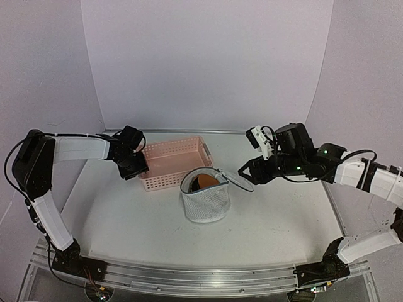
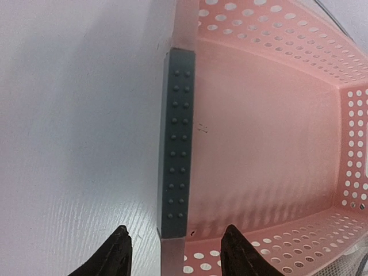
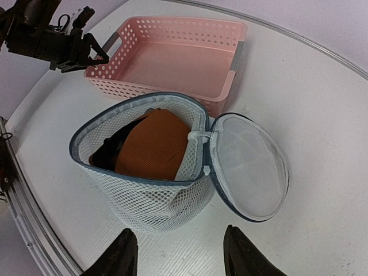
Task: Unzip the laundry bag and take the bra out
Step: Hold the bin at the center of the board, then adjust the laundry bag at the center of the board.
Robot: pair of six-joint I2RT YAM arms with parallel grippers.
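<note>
Since the laundry bag (image 3: 144, 198) stands upright near the middle of the table (image 1: 119, 220) with its dark zip rim parted and its round lid (image 3: 250, 167) flopped outward, joined to the bag at one short stretch, the unzipping looks done. What is left is the removal: the orange bra (image 3: 152, 146) sits inside the mouth, a dark strap or trim showing along one side of it, with nothing gripping it.

The right gripper (image 3: 178, 253) hangs above and just beside the bag, its fingers partly open and empty, which I judge well placed for a reach into the opening. The left gripper (image 2: 175, 244) hovers over the pink basket (image 1: 165, 184), fingers apart with nothing between them, astride the grey studded handle strip (image 2: 177, 144) on the basket's end rim; whether it touches the rim I cannot tell.

The basket is just behind the bag and holds nothing that I can see. The tabletop is white with a faint wood grain, and plain pale walls (image 1: 201, 63) close it in behind and at both sides
</note>
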